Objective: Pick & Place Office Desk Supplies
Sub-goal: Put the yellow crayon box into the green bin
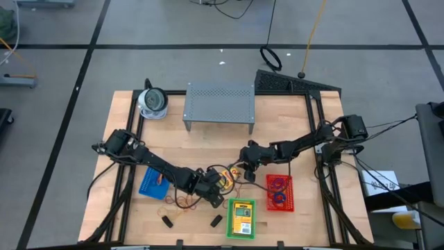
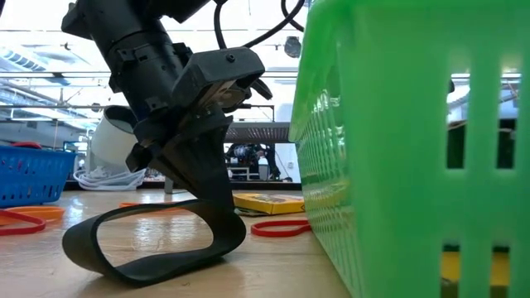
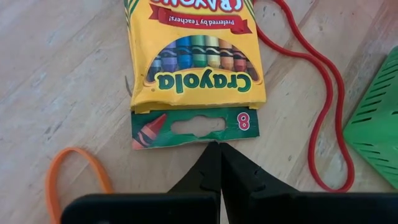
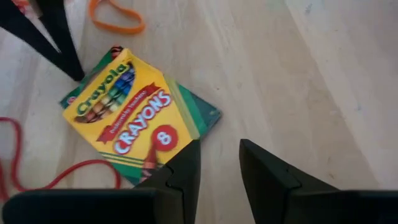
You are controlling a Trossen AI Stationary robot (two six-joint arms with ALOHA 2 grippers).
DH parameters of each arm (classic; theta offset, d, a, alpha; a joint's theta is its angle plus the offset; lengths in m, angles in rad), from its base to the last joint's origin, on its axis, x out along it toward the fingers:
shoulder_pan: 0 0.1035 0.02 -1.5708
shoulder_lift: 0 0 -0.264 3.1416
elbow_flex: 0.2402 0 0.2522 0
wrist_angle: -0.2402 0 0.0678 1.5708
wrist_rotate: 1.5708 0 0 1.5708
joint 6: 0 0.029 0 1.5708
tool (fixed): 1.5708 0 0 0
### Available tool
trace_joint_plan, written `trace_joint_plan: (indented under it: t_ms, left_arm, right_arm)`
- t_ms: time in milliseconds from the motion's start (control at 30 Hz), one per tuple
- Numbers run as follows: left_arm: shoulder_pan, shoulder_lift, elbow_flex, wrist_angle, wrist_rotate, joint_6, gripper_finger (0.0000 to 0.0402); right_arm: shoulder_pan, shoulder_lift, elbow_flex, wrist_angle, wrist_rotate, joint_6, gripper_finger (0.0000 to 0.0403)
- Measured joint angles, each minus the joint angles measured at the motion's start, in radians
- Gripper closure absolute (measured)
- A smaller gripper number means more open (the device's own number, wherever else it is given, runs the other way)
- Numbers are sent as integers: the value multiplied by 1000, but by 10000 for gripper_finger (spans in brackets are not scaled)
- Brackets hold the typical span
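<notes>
A yellow Crayola crayon box [image 3: 196, 56] [image 4: 124, 112] lies flat on the wooden table, between both grippers [image 1: 226, 180]. My left gripper [image 3: 219, 146] [image 1: 210, 185] is shut, its tips at the box's green hang tab. My right gripper [image 4: 219, 152] [image 1: 244, 169] is open at the box's other end, one finger [image 4: 183, 165] showing over a box corner. A red rubber band [image 3: 323, 93] and an orange one [image 3: 68, 174] lie beside the box. Two small black bands [image 1: 167, 221] [image 1: 216, 221] rest near the front edge; the nearer one [image 2: 157, 240] fills the low view's foreground. My left gripper's shut fingertips stand at the free edge of the box's green hang tab [image 3: 205, 138], slanting down from the table's left; I cannot tell whether they touch it. My right gripper's finger shows over the box's corner [image 4: 163, 155]; whether it touches, I cannot tell.
A blue basket [image 1: 154, 182] sits left of the grippers and a red basket [image 1: 279, 192] with bands to their right. A green basket [image 1: 242, 217] holding a crayon box stands near the front edge. The grey perforated shelf [image 1: 218, 104] and a round white object [image 1: 152, 102] stand at the far side.
</notes>
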State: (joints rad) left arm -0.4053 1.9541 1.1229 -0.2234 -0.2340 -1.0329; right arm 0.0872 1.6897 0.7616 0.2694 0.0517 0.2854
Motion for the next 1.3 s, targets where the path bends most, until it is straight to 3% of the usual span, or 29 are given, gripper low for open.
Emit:
trace_joint_plan:
  t_ms: [200, 400, 833, 1300]
  left_arm:
    - [0, 0, 0, 0, 5, -2, 401]
    - [0, 0, 0, 0, 6, -1, 401]
    - [0, 0, 0, 2, 8, -1, 401]
    - [-1, 0, -1, 20, 16, 3, 401]
  right_arm:
    - [0, 0, 0, -1, 1, -40, 328]
    - [0, 0, 0, 3, -3, -46, 396]
    - [3, 43, -1, 13, -7, -23, 402]
    - [43, 141, 0, 180, -38, 62, 403]
